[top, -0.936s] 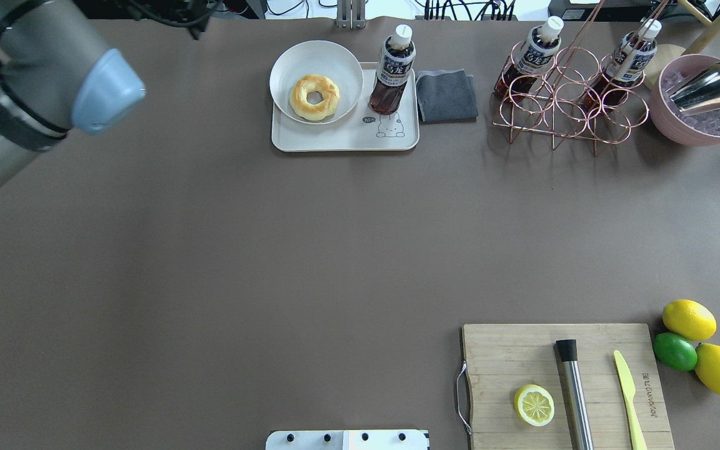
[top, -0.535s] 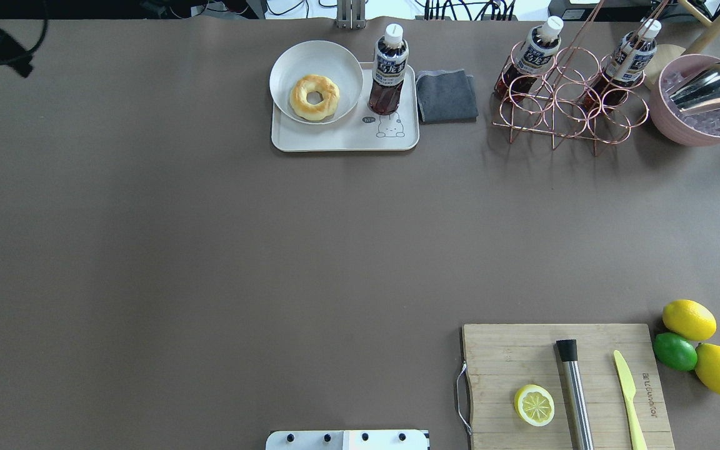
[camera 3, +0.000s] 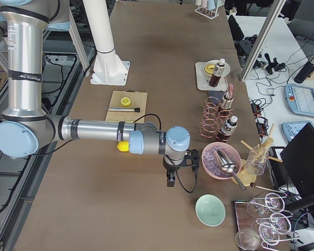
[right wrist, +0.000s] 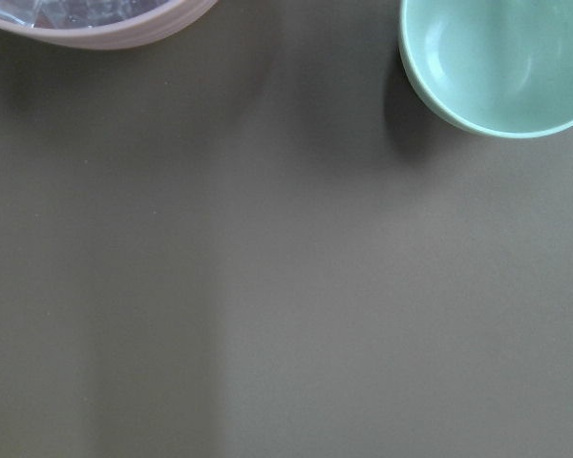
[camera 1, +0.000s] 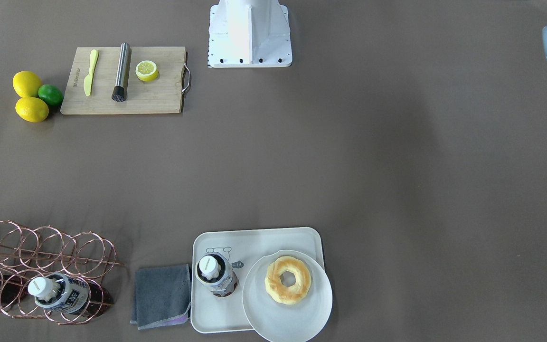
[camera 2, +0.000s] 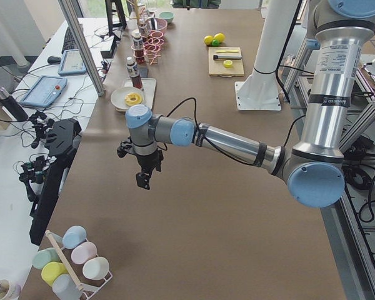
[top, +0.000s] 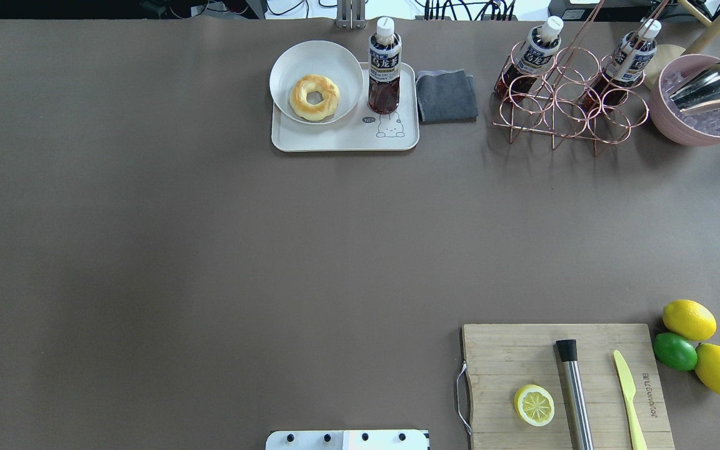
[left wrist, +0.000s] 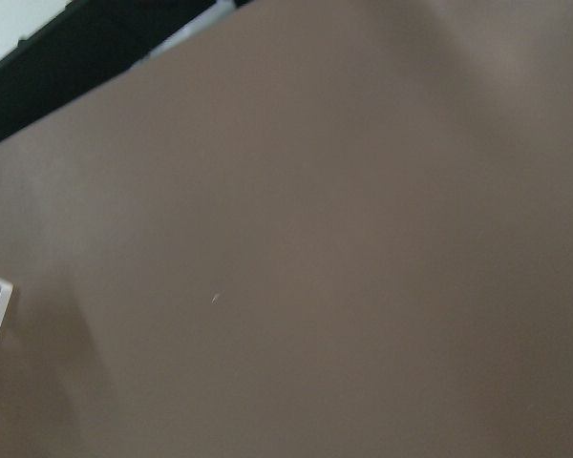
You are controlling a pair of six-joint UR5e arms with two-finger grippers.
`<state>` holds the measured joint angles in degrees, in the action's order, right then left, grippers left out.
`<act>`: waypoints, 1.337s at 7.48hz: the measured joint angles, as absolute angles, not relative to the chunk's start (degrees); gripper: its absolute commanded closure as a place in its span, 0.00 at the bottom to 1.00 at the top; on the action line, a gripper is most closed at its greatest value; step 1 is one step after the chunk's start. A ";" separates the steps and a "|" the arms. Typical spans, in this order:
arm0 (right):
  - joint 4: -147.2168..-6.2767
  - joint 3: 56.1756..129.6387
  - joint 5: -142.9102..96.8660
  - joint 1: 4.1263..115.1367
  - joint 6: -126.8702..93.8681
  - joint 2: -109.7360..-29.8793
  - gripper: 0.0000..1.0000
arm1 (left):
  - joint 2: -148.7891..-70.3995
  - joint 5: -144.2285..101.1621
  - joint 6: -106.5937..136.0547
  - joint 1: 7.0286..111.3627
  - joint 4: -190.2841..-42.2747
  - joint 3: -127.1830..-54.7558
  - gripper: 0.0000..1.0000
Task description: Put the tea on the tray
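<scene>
A tea bottle [top: 384, 69] with a white cap stands upright on the off-white tray [top: 335, 139], next to the bear drawing. It also shows in the front-facing view [camera 1: 216, 278] on the tray [camera 1: 254, 240]. No gripper touches it. My left gripper [camera 2: 142, 181] hangs over bare table far from the tray, seen only in the exterior left view; it is open. My right gripper [camera 3: 170, 180] hangs low near the pink bowl, seen only in the exterior right view; I cannot tell if it is open.
A white plate [top: 285, 62] with a doughnut overlaps the tray. A grey cloth [top: 446, 95] lies beside it. A copper rack [top: 555, 119] holds two more bottles. A pink ice bowl [top: 666, 119], a cutting board [top: 504, 356] and a mint bowl [right wrist: 497, 57] are also about.
My left arm has drawn back out of the overhead view to the left. The bottle on the tray has gone from leaning right to standing upright.
</scene>
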<state>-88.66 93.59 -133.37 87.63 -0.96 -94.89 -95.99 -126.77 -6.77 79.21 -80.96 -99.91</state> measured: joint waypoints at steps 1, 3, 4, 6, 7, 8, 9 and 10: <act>-88.57 93.44 -133.67 87.63 -0.93 -94.82 0.00 | -94.80 -128.24 -6.77 80.05 -80.78 -98.52 0.01; -88.48 93.43 -133.63 87.63 -0.89 -94.78 0.00 | -94.14 -128.67 -6.73 80.60 -80.72 -96.06 0.01; -88.48 93.42 -133.48 87.63 -0.88 -94.77 0.00 | -93.93 -128.76 -6.72 81.03 -80.71 -94.78 0.01; -88.46 93.42 -133.35 87.63 -0.84 -94.81 0.00 | -92.09 -129.02 -7.06 84.89 -81.02 -92.79 0.01; -88.44 93.43 -133.33 87.63 -0.84 -94.83 0.00 | -91.12 -129.13 -7.24 87.39 -81.07 -92.20 0.01; -88.43 93.43 -133.29 87.63 -0.83 -94.83 0.00 | -90.01 -129.18 -7.32 89.18 -81.16 -91.90 0.01; -88.42 93.43 -133.27 87.63 -0.81 -94.81 0.00 | -89.41 -129.00 -7.30 90.29 -81.20 -91.97 0.01; -88.42 93.43 -133.25 87.63 -0.80 -94.81 0.00 | -89.39 -128.88 -7.04 90.78 -81.18 -92.00 0.01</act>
<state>-88.42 93.43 -133.25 87.63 -0.80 -94.81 -89.39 -128.88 -7.04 90.78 -81.18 -92.00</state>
